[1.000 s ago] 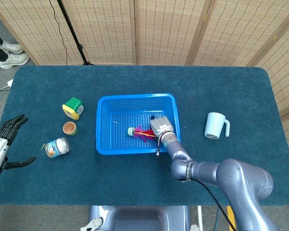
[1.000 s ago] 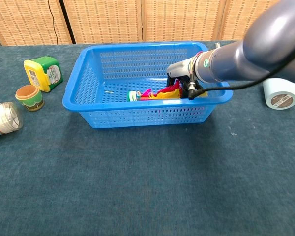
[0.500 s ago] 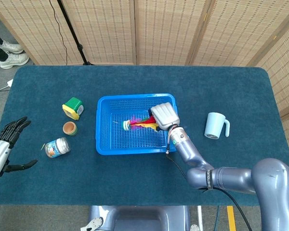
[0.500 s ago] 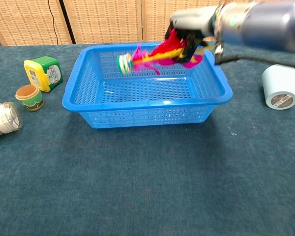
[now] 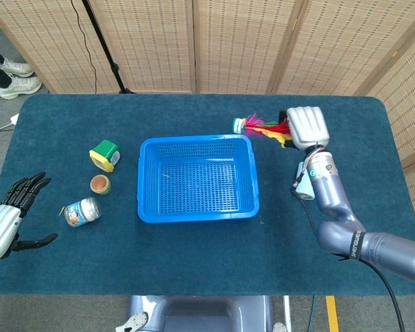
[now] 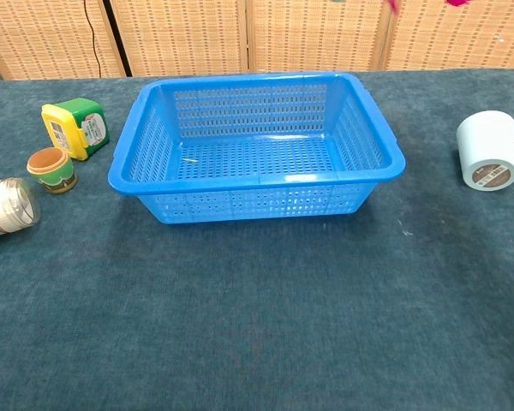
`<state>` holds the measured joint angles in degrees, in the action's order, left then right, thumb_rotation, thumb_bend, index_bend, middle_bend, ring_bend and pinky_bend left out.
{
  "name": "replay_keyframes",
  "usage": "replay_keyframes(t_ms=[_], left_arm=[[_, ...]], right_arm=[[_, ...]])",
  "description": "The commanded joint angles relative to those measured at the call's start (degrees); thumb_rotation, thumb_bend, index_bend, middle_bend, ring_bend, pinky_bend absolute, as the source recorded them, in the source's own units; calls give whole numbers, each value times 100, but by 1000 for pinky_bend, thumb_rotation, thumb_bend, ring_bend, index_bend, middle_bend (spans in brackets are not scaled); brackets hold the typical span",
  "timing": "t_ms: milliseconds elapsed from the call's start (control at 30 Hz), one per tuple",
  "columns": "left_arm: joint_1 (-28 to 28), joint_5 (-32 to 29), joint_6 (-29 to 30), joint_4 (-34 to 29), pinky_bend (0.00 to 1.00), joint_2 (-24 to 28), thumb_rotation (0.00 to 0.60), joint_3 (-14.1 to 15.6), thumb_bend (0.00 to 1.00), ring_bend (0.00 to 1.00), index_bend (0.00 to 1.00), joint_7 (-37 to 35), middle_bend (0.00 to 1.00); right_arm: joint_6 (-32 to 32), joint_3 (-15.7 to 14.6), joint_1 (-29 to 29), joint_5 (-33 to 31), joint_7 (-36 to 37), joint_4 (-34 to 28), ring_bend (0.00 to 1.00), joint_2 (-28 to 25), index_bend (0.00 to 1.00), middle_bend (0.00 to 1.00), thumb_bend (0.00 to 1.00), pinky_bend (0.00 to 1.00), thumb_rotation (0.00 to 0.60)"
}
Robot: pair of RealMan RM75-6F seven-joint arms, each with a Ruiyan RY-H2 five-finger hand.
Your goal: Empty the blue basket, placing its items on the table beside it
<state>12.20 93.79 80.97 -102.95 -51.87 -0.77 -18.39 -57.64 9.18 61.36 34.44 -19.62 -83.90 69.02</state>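
The blue basket (image 5: 197,177) sits mid-table with nothing in it but a small pale fleck (image 6: 189,159) on its floor. My right hand (image 5: 306,126) is raised beyond the basket's far right corner, holding a feather shuttlecock (image 5: 259,127) with red, yellow and pink feathers and a green-and-white base pointing left. Only a pink feather tip (image 6: 455,2) shows at the top edge of the chest view. My left hand (image 5: 10,211) hovers open at the table's left edge, fingers spread.
Left of the basket lie a yellow box with a green lid (image 5: 105,155), a small brown pot (image 5: 100,184) and a tipped glass jar (image 5: 81,211). A pale blue mug (image 5: 310,181) lies on its side to the basket's right, under my right forearm.
My right hand lifted the shuttlecock out of the basket and carried it up and to the right, past the far right corner. The left hand barely shifted.
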Motion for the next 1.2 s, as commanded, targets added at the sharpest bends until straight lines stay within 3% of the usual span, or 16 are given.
replay_keyframes(t_ms=[33,133,200,267,333,367,500,633,800,933,1033,1200], left_arm=[[-2,12,1,-33,0,-46,600,7,130,0,0,150,0],[-2,16,-18,-63,0,-85,600,23,131,0,0,274,0],[-9,25,-10,-86,0,-113,600,32,130,0,0,372,0],[-20,28,0,-103,0,-136,600,40,130,0,0,428,0],[-19,14,-16,-110,0,-153,600,46,130,0,0,481,0],[-14,3,-28,-113,0,-163,600,44,130,0,0,509,0],[-26,-15,-28,-118,0,-217,600,51,130,0,0,653,0],[-101,-35,81,-81,0,-310,600,54,130,0,0,896,0],[-363,-126,489,27,0,-450,600,46,130,0,0,1048,0],[-575,-164,766,235,0,-559,600,84,130,0,0,988,0],[-732,-229,894,488,0,-658,600,139,131,0,0,904,0],[-842,-281,1015,773,0,-731,600,128,130,0,0,791,0]], right_arm=[[419,-149,-482,150,494,1138,597,446,614,603,607,773,600],[558,-126,-652,410,852,1863,551,883,566,564,604,732,600],[805,-110,-754,586,1149,2333,419,1176,426,433,401,593,600],[1162,-102,-831,810,1510,2545,123,1297,131,135,56,281,600],[1683,-181,-865,951,1668,2633,1,1290,6,5,0,71,600],[1878,-207,-859,1008,1681,2652,0,1265,0,0,0,16,600],[1869,-71,-919,1306,1865,2445,0,1194,0,0,0,0,600],[1382,57,-1071,1618,1880,1807,0,883,0,0,0,0,600],[-423,46,-1756,2557,1692,462,0,232,0,0,0,0,600],[-1634,-251,-2470,3340,1634,-213,0,-66,0,0,0,0,600],[-2422,-638,-3100,3910,1666,-223,0,-52,0,0,0,0,600],[-2947,-967,-3768,4236,1876,597,0,342,0,0,0,0,600]])
